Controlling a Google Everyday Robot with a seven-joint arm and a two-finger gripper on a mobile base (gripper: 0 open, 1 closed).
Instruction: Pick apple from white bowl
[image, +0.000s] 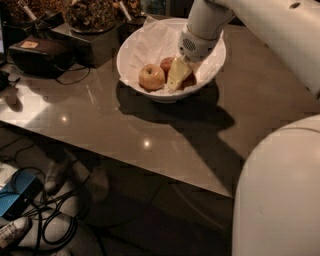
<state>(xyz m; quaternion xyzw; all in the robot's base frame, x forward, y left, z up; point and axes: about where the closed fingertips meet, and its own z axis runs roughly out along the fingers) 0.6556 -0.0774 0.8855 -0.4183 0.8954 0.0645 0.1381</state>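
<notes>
The white bowl (131, 56), lined with crumpled white paper, stands on the brown table. A yellow-red apple (151, 76) lies in its left part, and a second apple (167, 63) sits behind it. My gripper (178, 75) reaches down into the bowl from the upper right, just right of these two apples. A reddish apple (190, 81) shows partly at the gripper's right side, touching or very close to it. The arm covers the right part of the bowl's inside.
Dark bowls of brown snacks (90, 12) stand at the back left, with a black box (35, 52) and a cable beside them. The table's front edge (150, 167) runs diagonally. Cables and a blue device (15, 200) lie on the floor below. My white robot body (280, 195) fills the lower right.
</notes>
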